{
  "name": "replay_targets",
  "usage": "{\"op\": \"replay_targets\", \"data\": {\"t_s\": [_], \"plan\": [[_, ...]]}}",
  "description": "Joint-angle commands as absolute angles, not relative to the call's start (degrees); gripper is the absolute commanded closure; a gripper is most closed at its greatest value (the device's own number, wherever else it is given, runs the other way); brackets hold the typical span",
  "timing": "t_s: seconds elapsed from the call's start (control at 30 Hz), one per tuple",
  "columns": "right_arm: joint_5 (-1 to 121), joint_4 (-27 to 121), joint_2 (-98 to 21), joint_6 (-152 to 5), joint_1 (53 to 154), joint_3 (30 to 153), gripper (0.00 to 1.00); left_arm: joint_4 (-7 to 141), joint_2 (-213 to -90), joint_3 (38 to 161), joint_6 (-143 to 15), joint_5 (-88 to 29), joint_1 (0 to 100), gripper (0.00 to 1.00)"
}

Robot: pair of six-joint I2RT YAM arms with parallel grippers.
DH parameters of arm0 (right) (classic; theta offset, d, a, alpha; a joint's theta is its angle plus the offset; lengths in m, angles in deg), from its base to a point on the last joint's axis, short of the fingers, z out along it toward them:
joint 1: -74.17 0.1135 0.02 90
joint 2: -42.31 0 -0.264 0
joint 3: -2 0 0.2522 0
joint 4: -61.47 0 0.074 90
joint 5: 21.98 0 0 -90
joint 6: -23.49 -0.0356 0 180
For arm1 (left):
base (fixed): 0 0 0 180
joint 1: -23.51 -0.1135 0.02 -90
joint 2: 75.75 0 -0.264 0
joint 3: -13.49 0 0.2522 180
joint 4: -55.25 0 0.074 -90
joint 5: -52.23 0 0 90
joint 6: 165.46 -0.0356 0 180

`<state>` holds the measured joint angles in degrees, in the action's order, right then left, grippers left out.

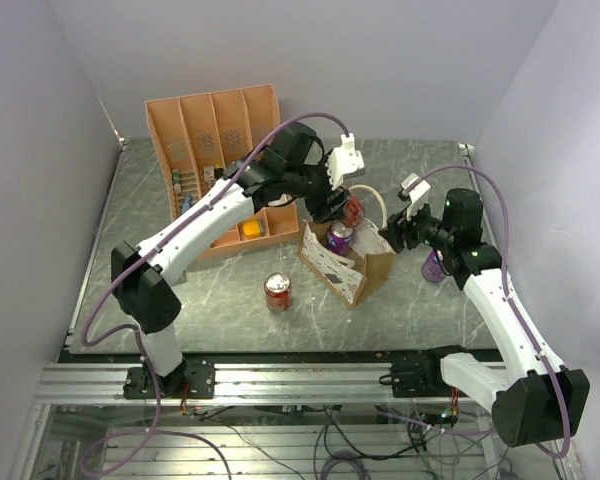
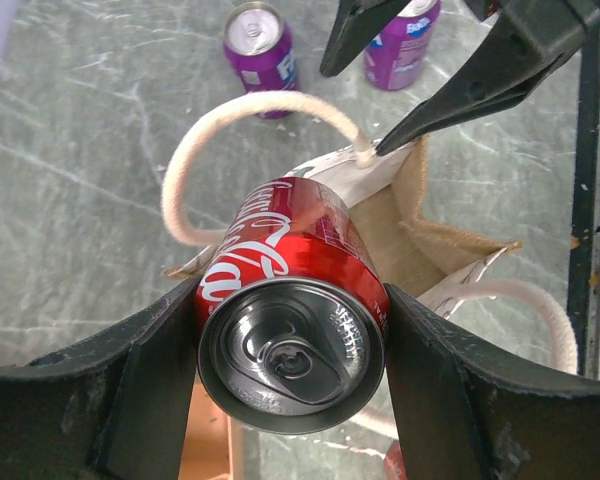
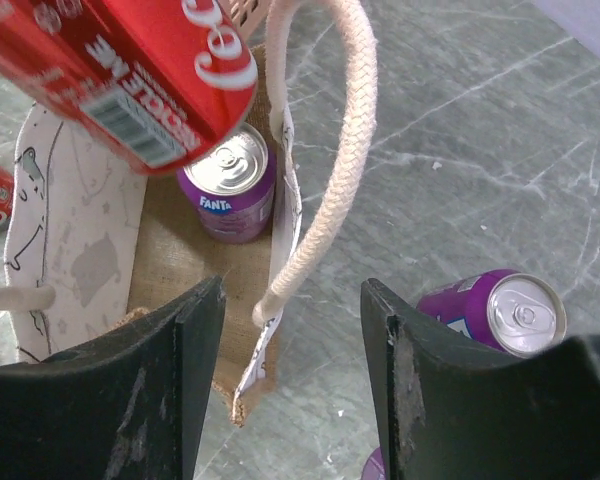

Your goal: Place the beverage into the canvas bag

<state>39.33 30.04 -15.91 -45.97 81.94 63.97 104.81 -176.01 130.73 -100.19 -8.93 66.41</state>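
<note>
The beverage, a red Coca-Cola can [image 2: 280, 240], is clamped on its side between my left gripper's [image 2: 292, 300] jaws. It hangs just above the open mouth of the canvas bag [image 1: 352, 272], which stands mid-table. From above, the left gripper [image 1: 340, 207] is over the bag's far edge. A purple Fanta can [image 3: 230, 180] stands inside the bag. My right gripper [image 3: 292, 290] is open, its jaws astride the bag's right wall and cream handle [image 3: 330, 180] with a gap on each side. From above, the right gripper [image 1: 393, 233] is at the bag's right side.
An orange slotted organiser [image 1: 215, 150] stands at the back left, right behind the left arm. A second red can [image 1: 278, 291] stands on the table left of the bag. A purple can [image 1: 433, 266] stands beside the right arm, and another purple can [image 2: 260, 45] stands nearby.
</note>
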Motion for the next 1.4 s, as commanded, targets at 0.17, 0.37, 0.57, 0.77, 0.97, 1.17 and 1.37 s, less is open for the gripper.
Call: {"op": "replay_targets", "data": {"t_s": [0.17, 0.37, 0.57, 0.77, 0.97, 1.17, 1.37], "plan": [[40.26, 31.68, -18.31, -48.10, 81.63, 64.23, 0.64, 90.07, -176.43, 125.14, -95.53, 1.29, 67.41, 0.93], [42.20, 32.54, -17.87, -49.42, 81.81, 64.36, 0.82, 91.44, -179.78, 126.02, -96.38, 1.99, 68.39, 0.93], [42.23, 32.84, -17.07, -49.64, 82.11, 64.10, 0.95, 93.26, -182.22, 127.40, -99.89, 1.54, 70.50, 0.93], [42.40, 32.79, -16.58, -49.57, 82.29, 64.01, 0.97, 98.68, -186.79, 131.75, -104.97, -0.88, 71.78, 0.93], [42.18, 32.59, -16.28, -49.37, 82.59, 64.09, 0.97, 102.69, -190.26, 135.32, -110.16, -4.28, 72.82, 0.93], [41.74, 32.43, -15.90, -49.57, 82.59, 64.08, 0.96, 107.23, -193.91, 138.89, -114.57, -7.68, 74.02, 0.93], [41.55, 32.67, -16.00, -50.39, 82.60, 63.93, 0.95, 102.62, -193.31, 135.04, -115.03, -9.94, 74.90, 0.93]]}}
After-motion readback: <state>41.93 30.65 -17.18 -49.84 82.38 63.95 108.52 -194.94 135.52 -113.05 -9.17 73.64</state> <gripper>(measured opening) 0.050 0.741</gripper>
